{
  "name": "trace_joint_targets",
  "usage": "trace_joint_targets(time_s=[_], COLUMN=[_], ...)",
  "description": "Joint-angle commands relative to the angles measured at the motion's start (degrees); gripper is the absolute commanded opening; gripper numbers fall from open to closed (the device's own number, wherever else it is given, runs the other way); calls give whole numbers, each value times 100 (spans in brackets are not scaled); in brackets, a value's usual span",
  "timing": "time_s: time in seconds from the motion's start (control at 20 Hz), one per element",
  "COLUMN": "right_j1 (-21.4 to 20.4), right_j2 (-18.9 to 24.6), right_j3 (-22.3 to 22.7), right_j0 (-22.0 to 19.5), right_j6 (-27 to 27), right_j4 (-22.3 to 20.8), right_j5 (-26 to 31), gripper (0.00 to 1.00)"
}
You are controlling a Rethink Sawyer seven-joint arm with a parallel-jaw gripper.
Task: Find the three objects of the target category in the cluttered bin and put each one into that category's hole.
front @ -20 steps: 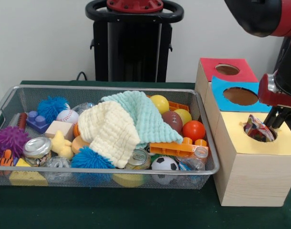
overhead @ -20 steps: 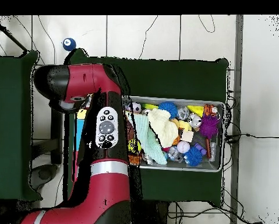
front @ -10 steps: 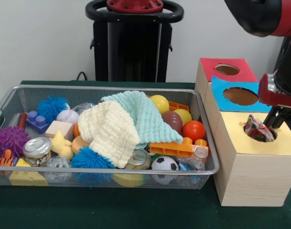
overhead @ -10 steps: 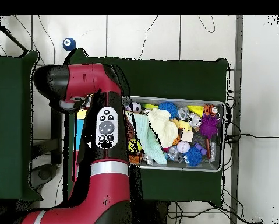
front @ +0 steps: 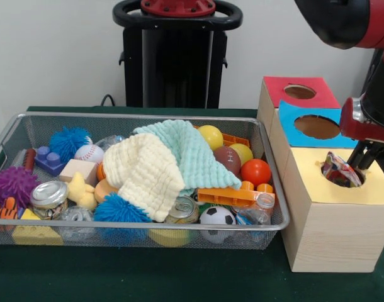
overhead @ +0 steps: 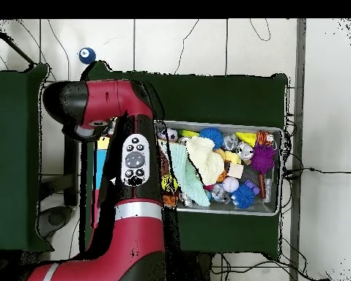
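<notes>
Front view, cloths (front: 170, 165) cover bin (front: 141, 233) toys

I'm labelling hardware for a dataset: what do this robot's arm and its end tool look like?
The glossy red arm has black joint housings, a silver band round one link and a grey oval button panel on top. In the front view a red wrist cuff with a silver edge carries the slim black gripper.
</notes>
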Motion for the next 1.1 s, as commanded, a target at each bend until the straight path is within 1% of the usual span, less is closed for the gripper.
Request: trace_joint_targets(time_s=[0.05, 0.6, 0.85, 1.1], right_j1=[685, 660, 752, 781], right_j2=[229, 201, 106, 62], right_j3=[-65, -100, -95, 4], right_j0=[-437, -496, -470, -435], right_j6=[301, 249, 260, 321], right_j4=[-302, -317, -460, -559], right_j5=[-858, -885, -1081, -1448], gripper=[0, 0, 0, 0])
